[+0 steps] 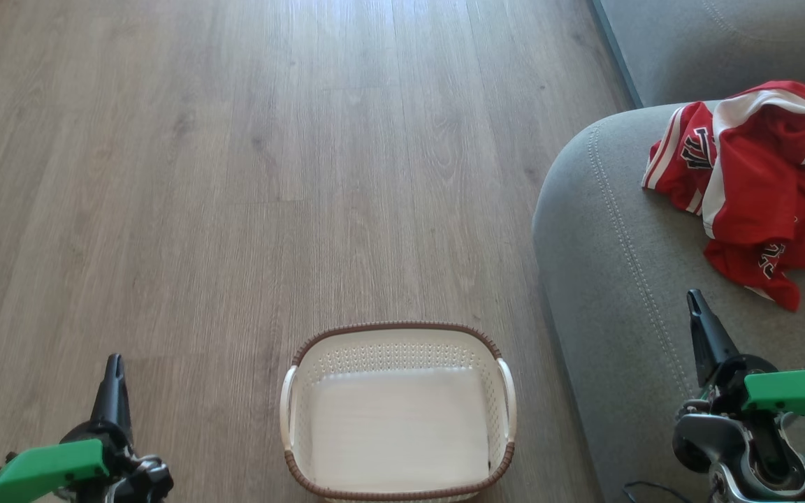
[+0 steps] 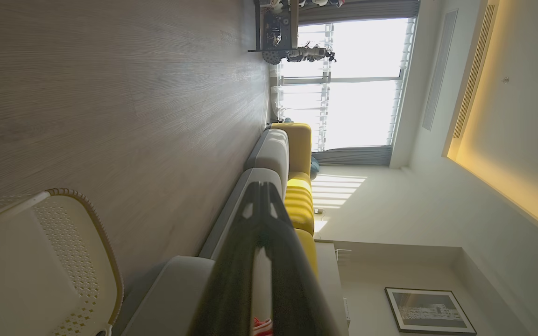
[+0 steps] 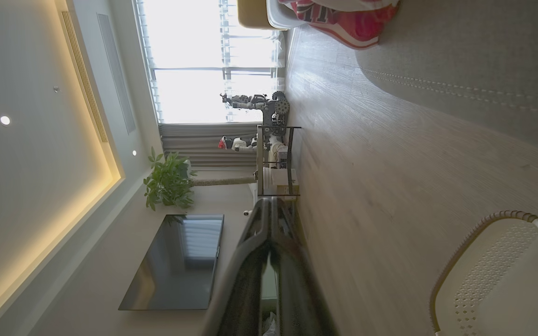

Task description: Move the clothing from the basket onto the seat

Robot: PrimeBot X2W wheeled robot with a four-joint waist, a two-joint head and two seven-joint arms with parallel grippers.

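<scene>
The left gripper (image 1: 115,362) sits low, its two long dark fingers pressed together to a single point and holding nothing. The right gripper (image 1: 693,299) is the same: fingers closed tip to tip, nothing between them. Between the two grippers, to the right of the left one and to the left of the right one, a cream-white perforated laundry basket (image 1: 395,327) with a brown woven-look rim stands on the wooden floor (image 1: 235,175). Its smooth pale bottom is in plain sight. The right gripper hangs over the rounded front part of the grey sofa seat (image 1: 605,230), whose double stitched seam runs just to the left of its fingers. Ahead of the right gripper's fingertips and a little to their right, well apart from them, a crumpled heap of red basketball clothing (image 1: 759,181) with white and black trim lies on the seat. Bits of black lettering outlined in white show in its folds. From the left wrist camera, the basket is at the lower left of the closed fingers and the sofa runs away beyond their tips towards a bright window (image 2: 357,84).
</scene>
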